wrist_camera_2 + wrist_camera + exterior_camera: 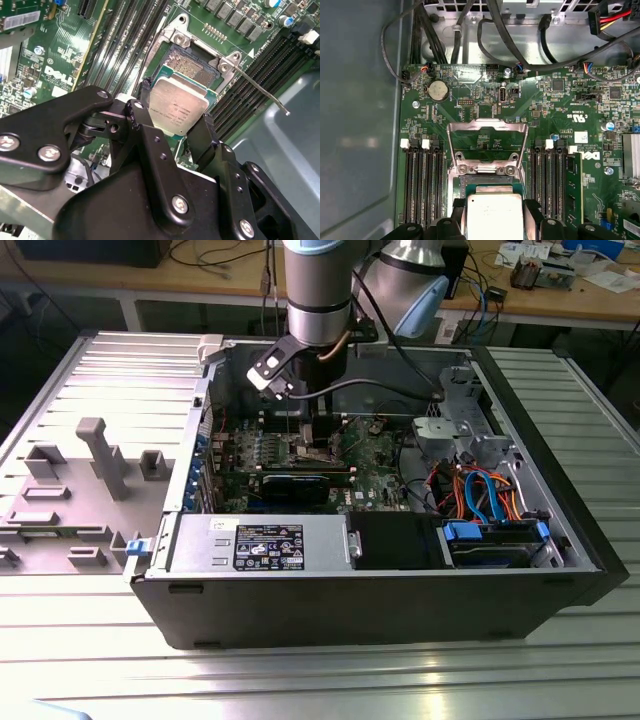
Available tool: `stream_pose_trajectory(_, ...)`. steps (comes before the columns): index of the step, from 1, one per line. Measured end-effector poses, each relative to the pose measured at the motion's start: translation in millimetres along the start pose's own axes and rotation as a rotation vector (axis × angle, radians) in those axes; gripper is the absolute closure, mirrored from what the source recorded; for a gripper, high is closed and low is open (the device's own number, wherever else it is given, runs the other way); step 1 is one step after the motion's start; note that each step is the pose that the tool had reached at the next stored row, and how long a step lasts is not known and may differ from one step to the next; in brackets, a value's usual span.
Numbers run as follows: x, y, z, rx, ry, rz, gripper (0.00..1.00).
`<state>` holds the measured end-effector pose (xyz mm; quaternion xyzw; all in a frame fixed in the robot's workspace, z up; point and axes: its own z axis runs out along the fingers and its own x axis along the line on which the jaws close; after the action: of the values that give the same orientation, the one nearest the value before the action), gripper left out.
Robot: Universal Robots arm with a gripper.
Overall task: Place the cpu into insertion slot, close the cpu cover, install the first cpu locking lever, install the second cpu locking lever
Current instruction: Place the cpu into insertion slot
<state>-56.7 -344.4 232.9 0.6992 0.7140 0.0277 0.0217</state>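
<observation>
My gripper (175, 112) is shut on the cpu (177, 106), a flat square chip with a silver-grey top, its black fingers on two opposite edges. The chip hangs over the near part of the insertion slot (192, 66), whose dark pin field shows beyond it. I cannot tell whether chip and slot touch. In the first wrist view the cpu (494, 214) sits between the fingertips of the gripper (495, 212). Past it, the cpu cover (487, 131) stands swung open. A thin locking lever (260, 91) sticks out, raised, beside the slot. In the exterior view the gripper (315, 435) reaches down into the open computer case.
Black memory slots (425, 185) flank the socket on both sides. Cables (520, 45) run along the case wall. The power supply (285, 540) and a drive bay (490, 540) line the case's front edge. A grey moulded tray (90, 480) lies at the exterior view's left.
</observation>
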Motion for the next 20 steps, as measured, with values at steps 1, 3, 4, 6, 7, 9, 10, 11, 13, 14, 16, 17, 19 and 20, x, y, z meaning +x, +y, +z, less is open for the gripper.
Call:
stream_pose_trajectory(1, 0.2, -0.2, 1.3, 0.0, 0.0, 0.0, 0.45)
stream_pose_trajectory(3, 0.8, -0.7, 7.2, 0.0, -0.0004, 0.007, 0.45)
stream_pose_trajectory(4, 0.9, -1.0, 8.9, 0.0, -0.0008, 0.01, 0.45)
stream_pose_trajectory(6, 0.9, -1.8, 13.5, -0.0001, -0.0008, 0.01, 0.45)
stream_pose_trajectory(7, 0.8, -2.1, 14.7, -0.0001, -0.0008, 0.01, 0.45)
stream_pose_trajectory(9, 0.8, -3.9, 20.2, -0.0001, -0.0007, 0.01, 0.45)
stream_pose_trajectory(10, 0.8, -4.4, 21.7, 0.0, -0.001, 0.014, 0.45)
stream_pose_trajectory(11, 0.8, -4.6, 23.6, -0.0001, -0.002, 0.016, 0.45)
stream_pose_trajectory(13, 1.2, -4.8, 24.9, 0.0, -0.0024, 0.016, 0.45)
stream_pose_trajectory(14, 1.5, -4.7, 25.0, -0.0001, -0.0022, 0.016, 0.45)
stream_pose_trajectory(16, 2.3, -4.8, 24.9, 0.0, -0.0023, 0.016, 0.45)
stream_pose_trajectory(17, 3.0, -4.7, 25.0, 0.0, -0.0024, 0.016, 0.45)
stream_pose_trajectory(19, 4.1, -4.7, 24.9, 0.0002, -0.0024, 0.016, 0.45)
stream_pose_trajectory(20, 4.8, -4.7, 25.0, 0.0003, -0.0024, 0.016, 0.45)
